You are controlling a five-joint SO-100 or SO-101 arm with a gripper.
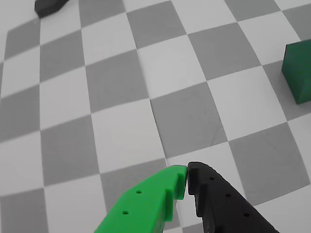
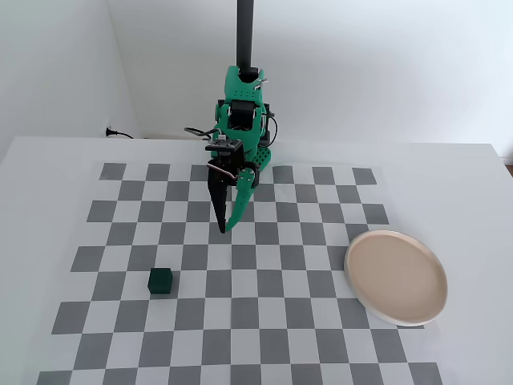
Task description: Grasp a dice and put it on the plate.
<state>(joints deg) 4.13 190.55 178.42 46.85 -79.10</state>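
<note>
1. The gripper (image 2: 224,229) hangs above the checkered mat (image 2: 264,333), fingertips pointing down near the middle of the board in the fixed view. In the wrist view the gripper (image 1: 187,182) shows its green finger (image 1: 146,204) and black finger (image 1: 223,204) with tips pressed together; the jaws are closed and hold nothing.
2. The dice (image 2: 161,281) sits flat on the mat, to the lower left of the gripper in the fixed view and well apart from it. In the wrist view the dice (image 1: 299,70) appears at the right edge, partly cut off by the frame.
3. The plate (image 2: 396,277) lies at the right side of the mat in the fixed view, empty, far from the dice.
4. Progress, as judged here: nothing of the task is done. The dice is ungrasped and the plate bare.
5. What remains: opening the jaws, reaching the dice, closing on it, carrying it across the board, and releasing it on the plate.
</note>
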